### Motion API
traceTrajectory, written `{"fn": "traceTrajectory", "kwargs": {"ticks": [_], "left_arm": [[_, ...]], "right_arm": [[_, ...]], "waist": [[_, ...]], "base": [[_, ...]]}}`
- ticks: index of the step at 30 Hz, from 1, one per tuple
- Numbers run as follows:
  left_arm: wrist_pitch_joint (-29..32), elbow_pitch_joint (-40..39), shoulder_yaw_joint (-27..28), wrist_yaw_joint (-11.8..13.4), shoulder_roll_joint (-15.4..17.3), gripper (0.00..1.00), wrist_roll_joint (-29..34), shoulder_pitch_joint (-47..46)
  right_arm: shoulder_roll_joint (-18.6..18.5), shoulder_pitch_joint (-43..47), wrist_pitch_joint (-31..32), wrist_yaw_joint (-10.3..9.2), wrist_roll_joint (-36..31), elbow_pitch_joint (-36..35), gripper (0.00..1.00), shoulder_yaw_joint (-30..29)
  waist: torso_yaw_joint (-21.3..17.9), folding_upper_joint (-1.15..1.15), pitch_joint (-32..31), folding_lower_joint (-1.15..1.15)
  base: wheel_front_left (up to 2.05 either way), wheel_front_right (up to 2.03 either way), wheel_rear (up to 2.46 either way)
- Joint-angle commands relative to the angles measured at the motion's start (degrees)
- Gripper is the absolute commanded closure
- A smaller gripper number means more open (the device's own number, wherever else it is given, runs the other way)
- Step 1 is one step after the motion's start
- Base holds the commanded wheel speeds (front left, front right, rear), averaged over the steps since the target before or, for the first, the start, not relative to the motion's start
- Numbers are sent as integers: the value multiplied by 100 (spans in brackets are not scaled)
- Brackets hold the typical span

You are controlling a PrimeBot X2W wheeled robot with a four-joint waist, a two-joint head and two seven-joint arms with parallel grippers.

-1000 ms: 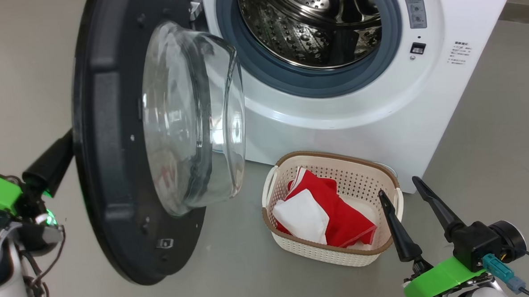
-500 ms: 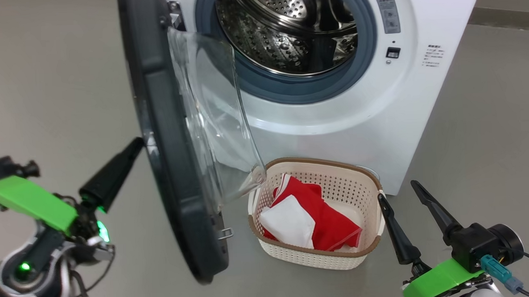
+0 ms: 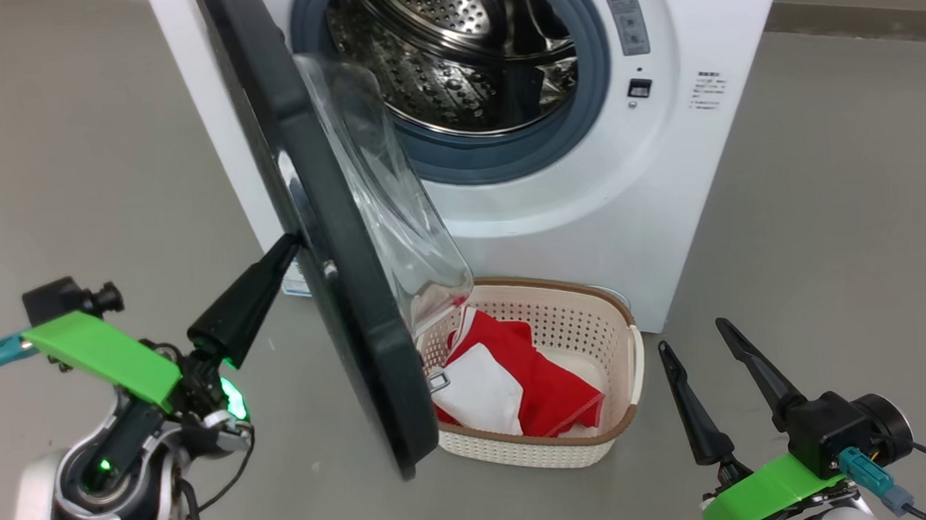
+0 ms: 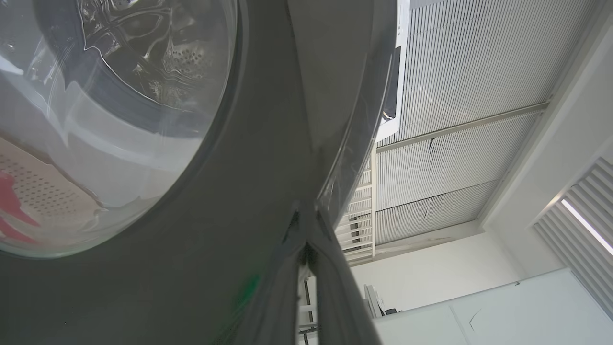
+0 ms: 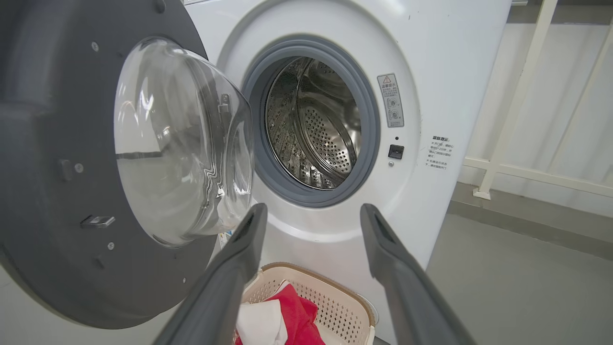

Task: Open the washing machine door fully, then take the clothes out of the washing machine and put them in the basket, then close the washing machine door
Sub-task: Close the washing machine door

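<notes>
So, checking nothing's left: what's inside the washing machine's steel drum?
The steel perforated drum shows bare metal walls; its near floor is hidden behind the grey rubber gasket.

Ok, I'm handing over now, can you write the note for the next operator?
Left claw: shut, tips against the door's outer face.
Right claw: open, empty, beside the basket.
Clothes: in the basket, in front of the washer; drum looks empty.
Done: door opened, clothes moved.
To do: shut the door, now about half open.
</notes>
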Motion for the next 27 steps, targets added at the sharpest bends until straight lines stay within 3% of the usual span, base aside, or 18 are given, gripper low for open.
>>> {"fn": "traceTrajectory", "kwargs": {"ticks": [1, 15, 27], "left_arm": [[-32, -124, 82, -92, 84, 100, -100, -166], [-593, 291, -288, -420, 83, 100, -397, -579], [-985, 668, -193, -549, 83, 100, -423, -1045]], "right_arm": [[-31, -128, -82, 20, 30, -129, 0, 140], [-31, -283, -83, 20, -7, -138, 0, 107], [-31, -389, -99, 20, 14, -141, 0, 43]], "waist": [[-81, 0, 48, 0], [-649, 0, 300, 0], [-1154, 0, 565, 0]], "base": [[0, 0, 0], [0, 0, 0], [0, 0, 0]]}}
